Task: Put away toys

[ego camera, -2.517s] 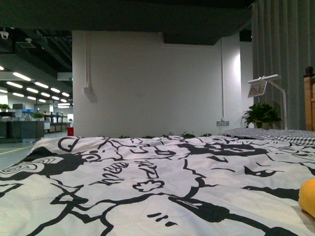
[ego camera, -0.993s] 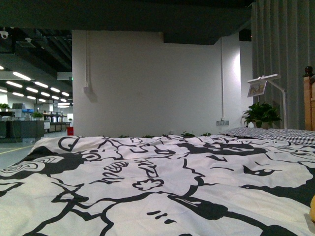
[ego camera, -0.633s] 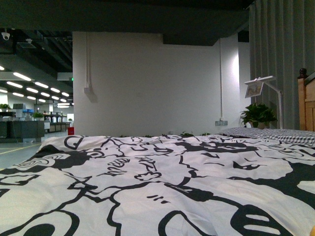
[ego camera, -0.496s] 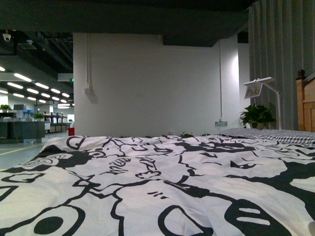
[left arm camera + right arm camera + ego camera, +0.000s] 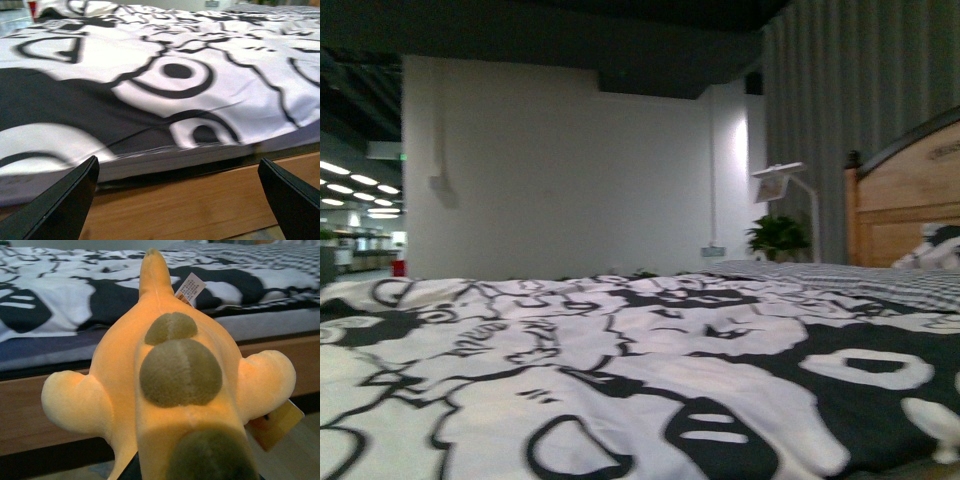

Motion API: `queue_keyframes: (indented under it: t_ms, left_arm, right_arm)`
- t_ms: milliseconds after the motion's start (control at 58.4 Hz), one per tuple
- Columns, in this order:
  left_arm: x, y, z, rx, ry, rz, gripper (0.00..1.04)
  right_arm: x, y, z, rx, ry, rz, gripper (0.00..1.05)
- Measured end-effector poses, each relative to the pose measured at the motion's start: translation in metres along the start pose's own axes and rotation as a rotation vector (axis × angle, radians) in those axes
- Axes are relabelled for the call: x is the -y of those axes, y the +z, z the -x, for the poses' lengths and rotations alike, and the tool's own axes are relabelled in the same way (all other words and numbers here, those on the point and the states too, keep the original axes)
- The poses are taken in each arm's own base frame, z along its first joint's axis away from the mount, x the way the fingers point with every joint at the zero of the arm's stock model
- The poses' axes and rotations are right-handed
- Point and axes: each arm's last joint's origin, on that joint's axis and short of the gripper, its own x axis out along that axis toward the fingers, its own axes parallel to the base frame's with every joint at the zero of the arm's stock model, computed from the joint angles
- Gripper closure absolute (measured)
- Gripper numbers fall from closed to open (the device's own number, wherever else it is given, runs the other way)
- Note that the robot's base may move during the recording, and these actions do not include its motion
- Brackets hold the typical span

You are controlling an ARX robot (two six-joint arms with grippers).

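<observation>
Orange plush, the toy (image 5: pixel 175 370) hung clear of the bed (image 5: pixel 45 415), near its wooden side, gripped in my right fingers (image 5: pixel 131 471), probably for carrying off. My left fingers (image 5: pixel 65 205) stood wide and empty by the quilt (image 5: pixel 150 85).

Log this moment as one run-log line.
left gripper open, empty | right gripper shut on plush toy, beside bed | front view: duvet, no arms

all views low, facing shared duvet (image 5: pixel 620 380)
</observation>
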Motion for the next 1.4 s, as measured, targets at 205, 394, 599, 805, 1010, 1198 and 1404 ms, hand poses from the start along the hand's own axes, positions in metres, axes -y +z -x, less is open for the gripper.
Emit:
queue_keyframes:
  t_ms: [205, 394, 599, 805, 1010, 1198, 1404]
  left_arm:
    - [0.0001, 0.0, 0.0, 0.0, -0.003, 0.0, 0.06]
    - [0.0, 0.0, 0.0, 0.0, 0.0, 0.0, 0.06]
    - [0.0001, 0.0, 0.0, 0.0, -0.002, 0.0, 0.06]
    - [0.0001, 0.0, 0.0, 0.0, -0.002, 0.0, 0.06]
    - [0.0, 0.0, 0.0, 0.0, 0.0, 0.0, 0.06]
    - [0.0001, 0.0, 0.0, 0.0, -0.003, 0.0, 0.06]
    - [0.0001, 0.0, 0.0, 0.0, -0.004, 0.0, 0.06]
  right_arm:
    - [0.0001, 0.0, 0.0, 0.0, -0.004, 0.0, 0.96]
    - [0.0, -0.0001, 0.0, -0.001, -0.001, 0.0, 0.96]
    - [0.0001, -0.0001, 0.0, -0.001, -0.002, 0.0, 0.96]
    - [0.0, -0.0001, 0.0, -0.001, -0.001, 0.0, 0.96]
    - [0.0, -0.0001, 0.0, -0.001, -0.002, 0.0, 0.96]
    - [0.0001, -0.0001, 0.0, -0.001, -0.002, 0.0, 0.96]
    - [0.0004, -0.0001, 0.0, -0.001, -0.009, 0.0, 0.96]
